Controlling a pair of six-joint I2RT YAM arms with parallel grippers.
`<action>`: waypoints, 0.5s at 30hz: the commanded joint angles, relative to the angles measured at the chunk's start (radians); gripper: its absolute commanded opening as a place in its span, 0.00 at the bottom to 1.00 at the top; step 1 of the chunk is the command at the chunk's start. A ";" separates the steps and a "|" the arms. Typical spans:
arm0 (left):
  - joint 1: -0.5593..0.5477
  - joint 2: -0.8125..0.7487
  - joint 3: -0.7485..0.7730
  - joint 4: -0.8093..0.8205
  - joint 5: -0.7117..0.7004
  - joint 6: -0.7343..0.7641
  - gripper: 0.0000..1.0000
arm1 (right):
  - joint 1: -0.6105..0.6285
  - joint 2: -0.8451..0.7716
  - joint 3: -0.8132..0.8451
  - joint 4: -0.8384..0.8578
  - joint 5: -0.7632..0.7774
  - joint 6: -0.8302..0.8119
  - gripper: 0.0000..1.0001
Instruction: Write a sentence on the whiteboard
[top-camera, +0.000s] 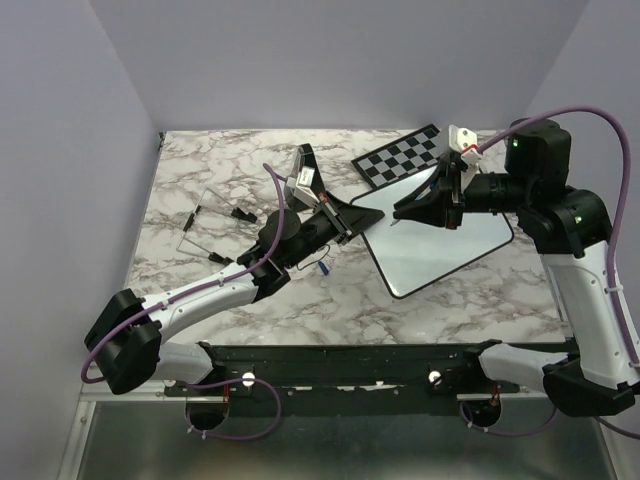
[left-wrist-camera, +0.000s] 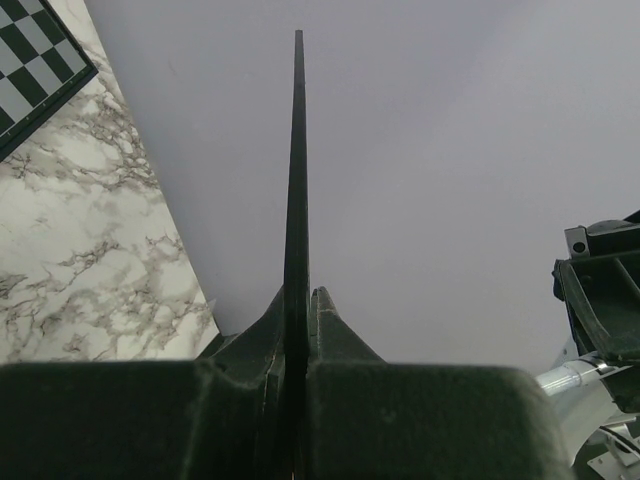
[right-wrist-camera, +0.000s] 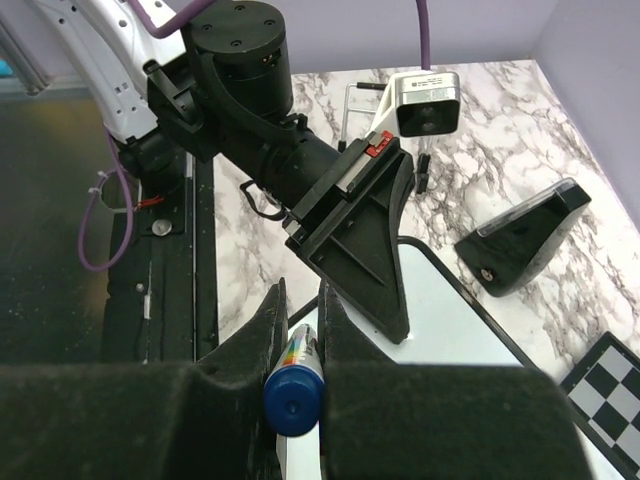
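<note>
With the left claw (top-camera: 365, 216) clamped on the rim of the whiteboard (top-camera: 450, 245), which is held blank above the counter (top-camera: 200, 170) just before the chessboard (top-camera: 400, 155), and the right claw (top-camera: 408, 212) clamped on the marker (right-wrist-camera: 293, 392), we should press lightly and stroke slowly, keeping the board pinned.

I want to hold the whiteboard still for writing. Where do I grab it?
Pinch the whiteboard by its thin black rim, at the left corner, from the left, as the left gripper does: a flat board offers only its edge.
</note>
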 joint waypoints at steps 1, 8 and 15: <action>-0.005 -0.026 0.029 0.145 -0.022 -0.024 0.00 | 0.037 0.013 0.024 0.007 0.039 0.012 0.01; -0.005 -0.023 0.033 0.143 -0.030 -0.017 0.00 | 0.093 0.008 0.007 -0.010 0.079 -0.014 0.00; -0.005 -0.003 0.046 0.155 -0.022 -0.027 0.00 | 0.109 0.014 0.010 0.011 0.171 -0.002 0.01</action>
